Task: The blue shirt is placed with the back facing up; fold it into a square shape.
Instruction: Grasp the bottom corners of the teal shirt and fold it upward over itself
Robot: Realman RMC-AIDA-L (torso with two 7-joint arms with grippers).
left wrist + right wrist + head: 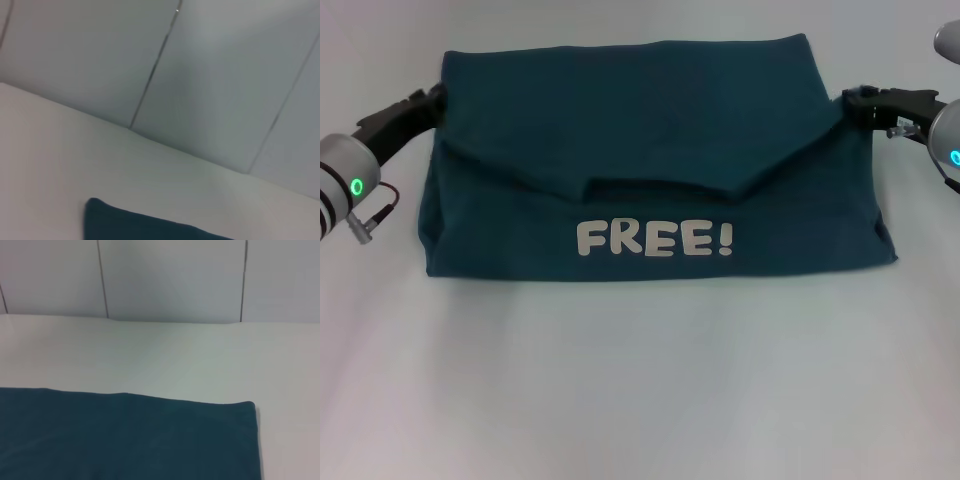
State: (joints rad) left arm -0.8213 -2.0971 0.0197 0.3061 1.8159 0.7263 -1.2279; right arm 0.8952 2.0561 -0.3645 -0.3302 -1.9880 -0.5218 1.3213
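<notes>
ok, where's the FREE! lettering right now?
Head view: the FREE! lettering faces up on the near, central part of the blue shirt, just below the folded-over flap's edge, midway between both grippers.

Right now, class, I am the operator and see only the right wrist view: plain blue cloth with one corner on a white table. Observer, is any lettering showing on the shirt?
Observer: Yes. The head view shows the blue shirt with white FREE! lettering near its edge closest to the robot.
Operator: Is it folded at all?
Observer: Partly. A flap from the far edge lies folded toward the robot, ending just above the lettering.
Operator: Where are the grippers?
Observer: The left gripper is at the shirt's left side edge and the right gripper at its right side edge, both toward the far end.
</notes>
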